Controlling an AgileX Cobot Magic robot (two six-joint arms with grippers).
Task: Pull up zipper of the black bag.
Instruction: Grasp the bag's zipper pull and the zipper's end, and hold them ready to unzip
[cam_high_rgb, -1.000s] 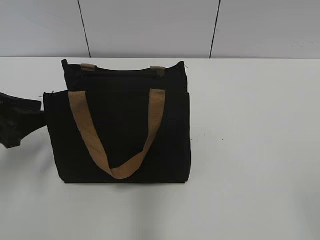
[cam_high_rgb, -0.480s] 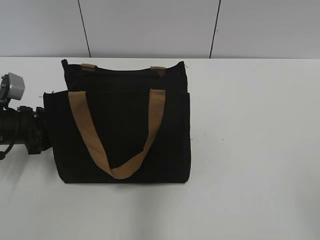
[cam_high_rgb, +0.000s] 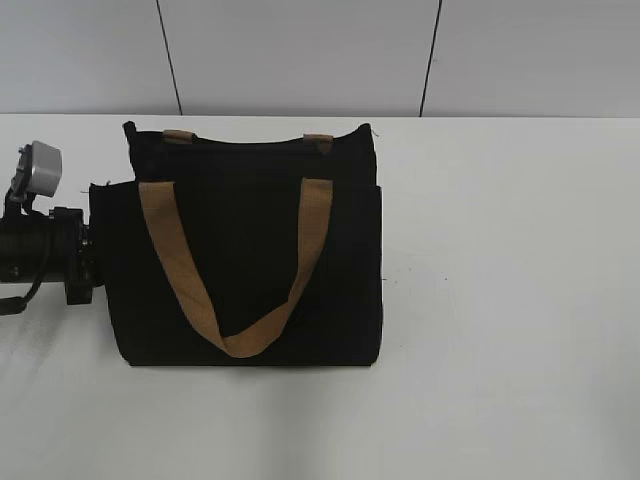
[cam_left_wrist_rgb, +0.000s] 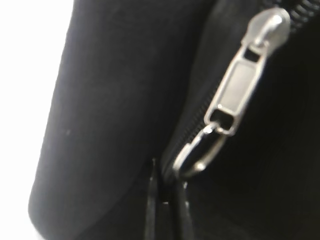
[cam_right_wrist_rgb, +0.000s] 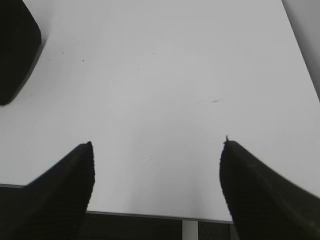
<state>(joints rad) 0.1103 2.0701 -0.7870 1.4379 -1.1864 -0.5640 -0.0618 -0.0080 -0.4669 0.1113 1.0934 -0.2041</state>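
Note:
The black bag (cam_high_rgb: 250, 250) stands upright on the white table with its tan handles hanging down the front. In the left wrist view the zipper (cam_left_wrist_rgb: 235, 90), a silver pull tab with a ring, lies on the black zip track of the bag (cam_left_wrist_rgb: 110, 100). My left gripper (cam_left_wrist_rgb: 169, 200) has its thin fingers nearly together at the ring end of the pull. In the exterior view only the left arm (cam_high_rgb: 50, 255) shows, at the bag's left side; the jaws are hidden there. My right gripper (cam_right_wrist_rgb: 157, 144) is open and empty over the table, out of the exterior view.
The white table (cam_high_rgb: 500, 300) spreads to the right of and in front of the bag. A grey panelled wall stands behind it. A corner of the bag (cam_right_wrist_rgb: 17, 50) shows at the top left of the right wrist view.
The left arm has turned and moved in toward the bag's left side, its wrist camera now showing. The bag has not moved.

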